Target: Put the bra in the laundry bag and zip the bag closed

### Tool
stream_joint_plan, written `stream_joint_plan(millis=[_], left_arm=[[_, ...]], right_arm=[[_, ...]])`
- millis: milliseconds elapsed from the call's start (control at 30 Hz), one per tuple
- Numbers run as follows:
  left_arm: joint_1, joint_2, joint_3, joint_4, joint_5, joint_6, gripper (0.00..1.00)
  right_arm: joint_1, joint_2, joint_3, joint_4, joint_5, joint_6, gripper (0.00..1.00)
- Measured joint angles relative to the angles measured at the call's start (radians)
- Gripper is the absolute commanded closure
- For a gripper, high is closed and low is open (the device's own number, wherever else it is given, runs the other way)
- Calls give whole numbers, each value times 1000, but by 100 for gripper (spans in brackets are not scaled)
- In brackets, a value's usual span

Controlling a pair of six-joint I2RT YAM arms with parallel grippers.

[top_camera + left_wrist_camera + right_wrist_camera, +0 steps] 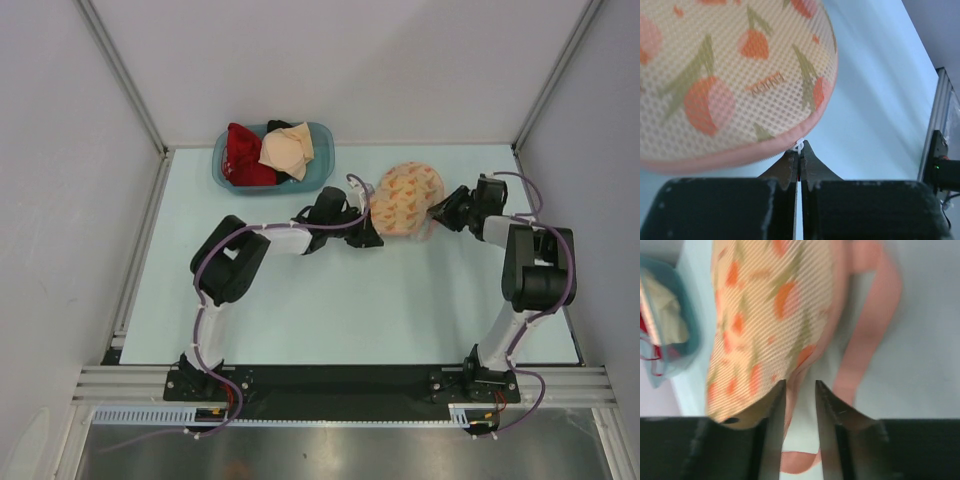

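Laundry bag [407, 197] lies domed on table [300, 300], between both grippers.

Left gripper [800, 150]: fingers pressed together, pinching small white tab [799, 145] at bag's pink rim, right at fingertips. Tab is likely zipper pull, held for drawing zip round.

Right gripper [800, 385]: fingers slightly apart, bag edge just beyond tips, pink strap [867, 335] beside them. Probably placed to steady bag.

Bra not visible, presumably inside bag.
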Motion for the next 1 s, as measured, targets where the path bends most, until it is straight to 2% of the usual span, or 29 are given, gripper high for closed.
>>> stream_joint_plan(millis=[33,100,133,200,333,533,733,867,933,1000], left_arm=[[-2,0,0,1,5,-2,100],[-4,0,0,0,25,-10,100],[-6,0,0,1,30,-16,100],[-13,0,0,3,39,-24,100],[-33,0,4,9,51,-25,100],[-63,0,26,8,51,-24,100],[-76,0,56,2,51,-16,100],[-80,0,57,-11,48,-7,100],[-81,0,57,-23,45,3,100],[-79,0,57,-32,34,7,100]], right_arm=[[-2,-6,1,-11,14,-10,47],[-8,-29,-12,-37,57,-25,38],[-9,-53,-30,-45,75,-19,29],[-10,-138,-96,-73,111,-10,22],[26,-336,-231,-74,134,39,18],[170,-423,-350,3,161,159,21],[279,-405,-369,74,233,248,31],[276,-363,-368,109,267,269,71],[264,-353,-368,112,263,269,76],[246,-352,-368,116,248,269,86]])
